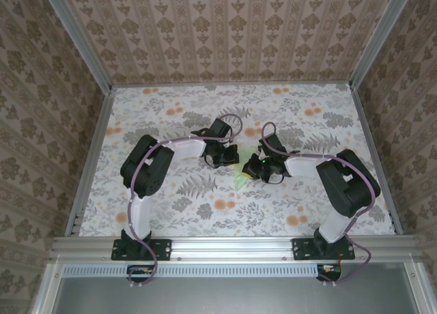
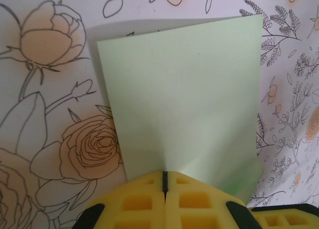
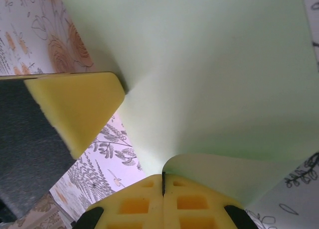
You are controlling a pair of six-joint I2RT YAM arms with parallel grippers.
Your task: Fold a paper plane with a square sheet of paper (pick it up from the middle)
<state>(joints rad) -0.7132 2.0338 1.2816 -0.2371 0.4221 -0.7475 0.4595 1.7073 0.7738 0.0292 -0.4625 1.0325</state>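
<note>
The square sheet of paper [image 1: 242,177] is pale green and hangs between my two grippers over the middle of the table. My left gripper [image 2: 165,176] is shut on one edge of the sheet [image 2: 184,99], and a soft crease fans out from its yellow pads. Pinching the opposite side, my right gripper [image 3: 163,179] is shut on the sheet [image 3: 214,74], which curls over by its jaws. A yellow finger [image 3: 75,107] of the left gripper shows at the left of the right wrist view. From above, the left gripper [image 1: 229,155] and right gripper [image 1: 255,168] nearly meet. The paper plane is out of view.
The floral tablecloth [image 1: 205,211] covers the table. Aluminium rails [image 1: 92,150] run along the sides and the front edge. Patterned walls close in the back and both sides. Both arm bases [image 1: 140,249] stand at the near edge.
</note>
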